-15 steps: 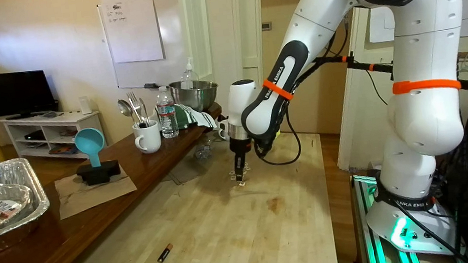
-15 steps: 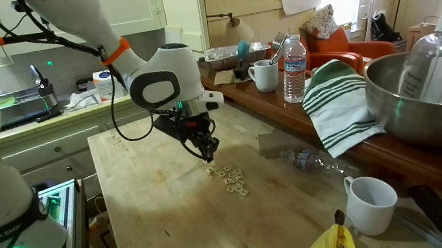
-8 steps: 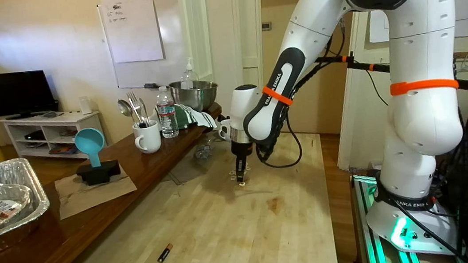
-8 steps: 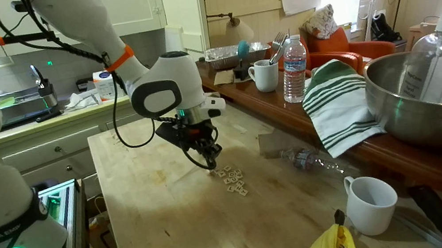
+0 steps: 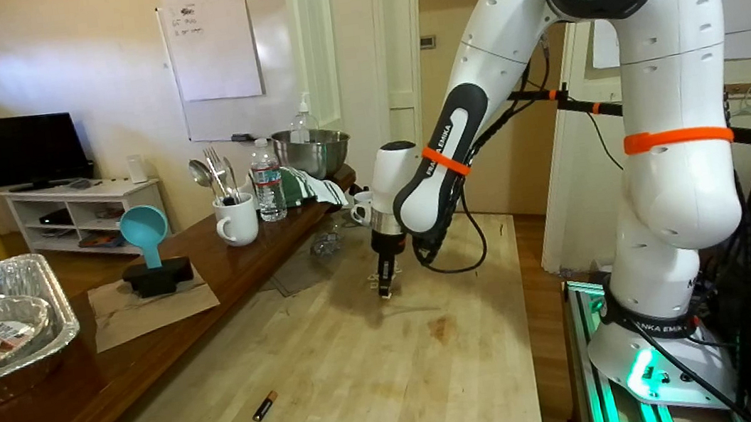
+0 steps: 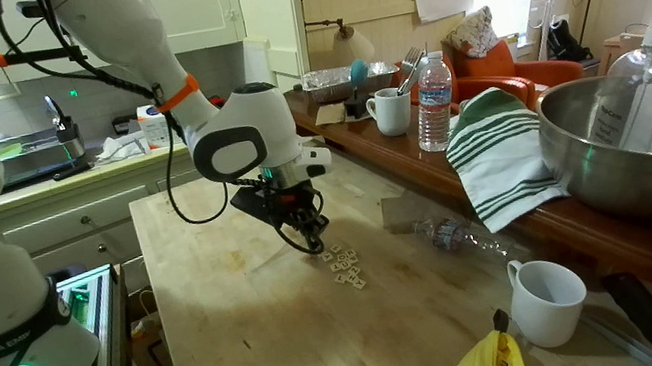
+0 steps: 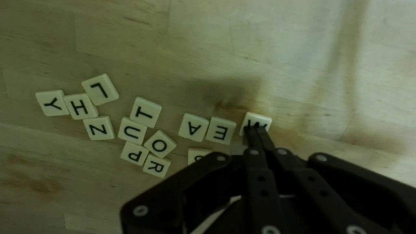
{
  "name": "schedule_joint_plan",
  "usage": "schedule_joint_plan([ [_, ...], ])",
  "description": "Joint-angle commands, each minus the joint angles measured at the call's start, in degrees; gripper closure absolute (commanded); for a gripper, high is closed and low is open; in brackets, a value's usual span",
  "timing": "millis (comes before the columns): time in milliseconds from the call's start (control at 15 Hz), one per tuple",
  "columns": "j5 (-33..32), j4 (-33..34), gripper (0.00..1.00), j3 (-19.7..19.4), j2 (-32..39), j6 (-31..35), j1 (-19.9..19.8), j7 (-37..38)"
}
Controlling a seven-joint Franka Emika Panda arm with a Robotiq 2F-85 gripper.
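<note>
Cream, square, plastic-looking letter tile (image 7: 260, 117), black letter partly covered, lying on pale wooden surface (image 7: 292, 48), just right of middle in wrist view. Black two-fingered pincer (image 7: 254, 128) closed all the way, nothing visible between its fingers; tips overlap tile in wrist view, cannot tell if touching. Just left: matching E tile (image 7: 221, 130) and A tile (image 7: 193, 127), side by side. Farther left: loose cluster of cream square tiles (image 7: 159, 144). Well apart on same surface, in an exterior view: black-and-copper cylindrical battery (image 5: 265, 406).
</note>
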Motion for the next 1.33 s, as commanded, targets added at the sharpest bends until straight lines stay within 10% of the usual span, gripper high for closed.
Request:
schedule_joint_plan([
  [0,1.59,-0.28,1.0,3.37,2.23,3.11,-1.93,-4.51],
  [667,5.28,0.49,1.0,13.86,4.99,6.0,-8.76,-19.88],
  [1267,6.18,-0.9,1.0,13.85,0.41,4.67,-9.52,-20.5],
])
